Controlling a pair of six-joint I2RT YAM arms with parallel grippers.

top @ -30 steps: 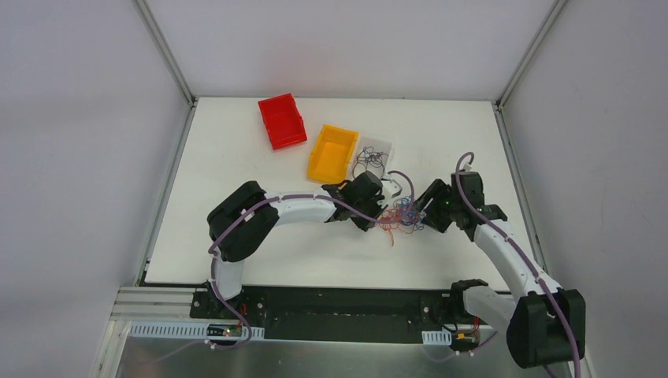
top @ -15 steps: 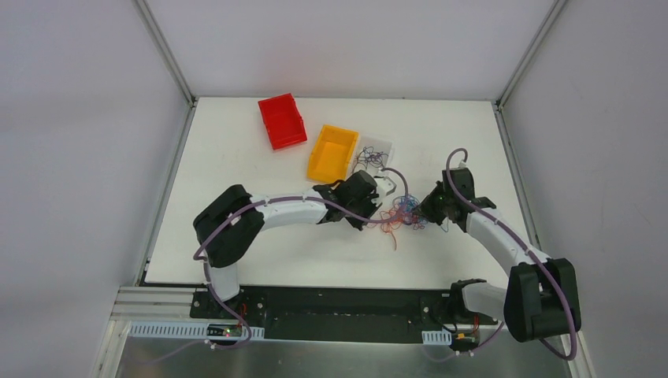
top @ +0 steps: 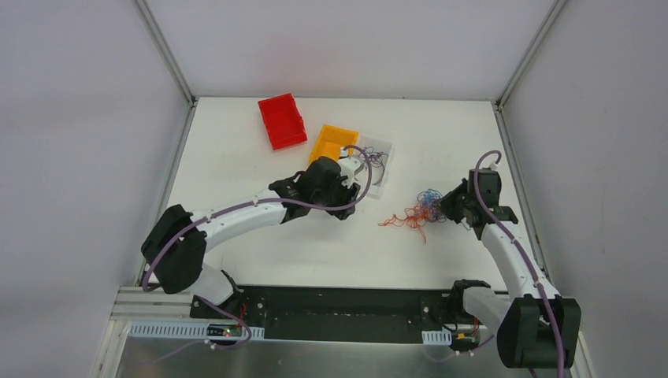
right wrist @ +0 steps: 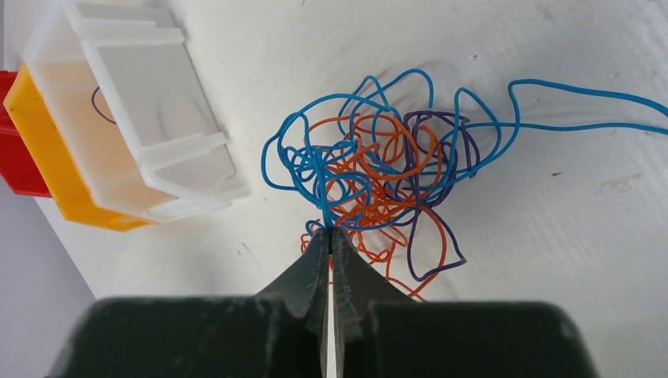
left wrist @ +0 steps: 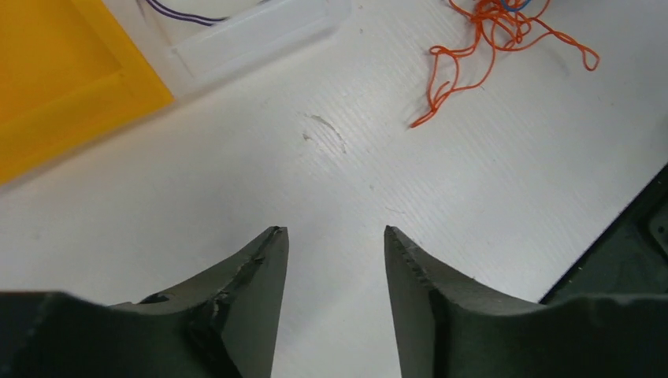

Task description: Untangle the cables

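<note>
The cables (top: 416, 210) lie as a loose tangle of blue, orange and purple strands right of the table's middle. In the right wrist view the tangle (right wrist: 378, 165) spreads just beyond my fingertips, with one blue strand trailing off to the right. My right gripper (top: 443, 206) (right wrist: 329, 231) is shut on blue strands at the tangle's near edge. My left gripper (top: 342, 202) (left wrist: 335, 230) stands open and empty over bare table, left of the tangle. Orange cable ends (left wrist: 480, 47) show at the top right of its view.
A white tray (top: 384, 145) (right wrist: 181, 150) (left wrist: 252, 31) with a few dark strands in it stands behind the left gripper. Beside it sits a yellow bin (top: 331, 142) (left wrist: 63, 79) (right wrist: 55, 185), and further back left a red bin (top: 282, 120). The black base rail (top: 339, 303) runs along the near edge.
My left gripper let go, opened and drew back left towards the bins. My right gripper shut on blue strands and dragged the tangle to the right.
</note>
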